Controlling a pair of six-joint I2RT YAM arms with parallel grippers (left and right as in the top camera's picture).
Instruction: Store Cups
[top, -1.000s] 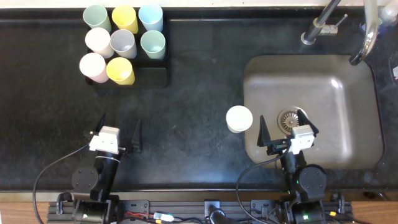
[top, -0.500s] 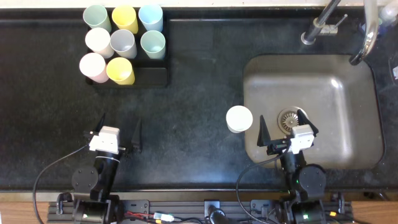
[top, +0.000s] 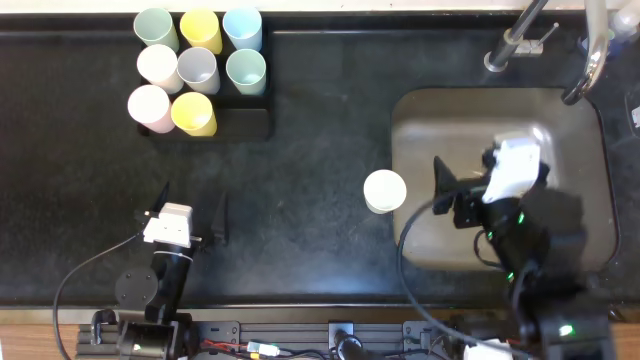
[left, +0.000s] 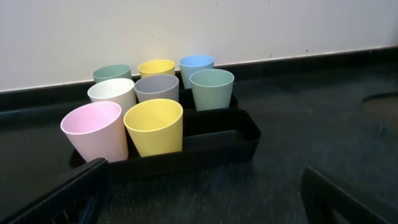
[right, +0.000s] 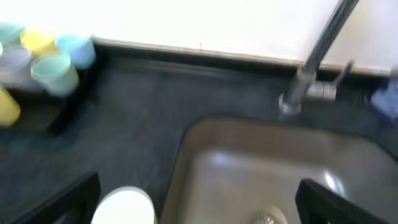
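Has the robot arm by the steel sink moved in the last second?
Yes. The right gripper moved up the top view, over the steel sink toward the metal faucet.

Open counter (top: 300, 200) between cup tray (top: 252, 126) and white cup (top: 385, 190)

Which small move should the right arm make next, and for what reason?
Probably shift the right gripper sideways over the round white cup and lower it. The gripper is open but hangs above the steel sink, while the cup stands on the black counter beside the sink's rim. The black tray has one free slot.
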